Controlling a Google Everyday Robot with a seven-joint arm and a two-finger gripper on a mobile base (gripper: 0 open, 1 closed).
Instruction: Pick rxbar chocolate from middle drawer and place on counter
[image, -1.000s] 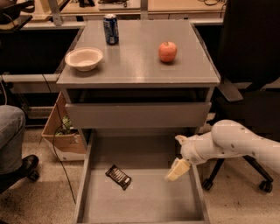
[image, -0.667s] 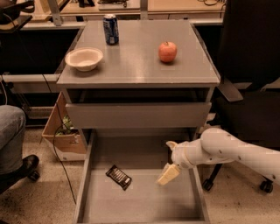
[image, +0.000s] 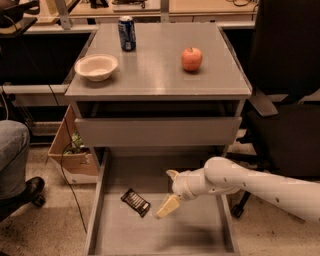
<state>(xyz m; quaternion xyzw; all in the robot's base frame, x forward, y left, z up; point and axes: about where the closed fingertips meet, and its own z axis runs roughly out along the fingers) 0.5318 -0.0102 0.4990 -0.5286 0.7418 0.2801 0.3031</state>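
Observation:
The rxbar chocolate (image: 135, 202), a small dark bar with pale ridged marks, lies flat on the floor of the pulled-out middle drawer (image: 200, 231), left of centre. My gripper (image: 165, 194) is over the drawer on a white arm reaching in from the right. It is open and empty, just right of the bar, with its lower cream finger (image: 167, 206) pointing down toward the bar's right end. I cannot tell whether it touches the bar. The counter (image: 155, 75) is the grey cabinet top above.
On the counter stand a blue can (image: 127, 33), a white bowl (image: 96, 66) and an apple (image: 192, 58). The drawer above shows a shut grey front (image: 157, 131). A cardboard box (image: 69, 147) and a person's leg (image: 12, 160) are left; a black chair (image: 290, 100) is right.
My gripper and arm have moved left and slightly down across the drawer, closing in on the bar. The bar has not moved.

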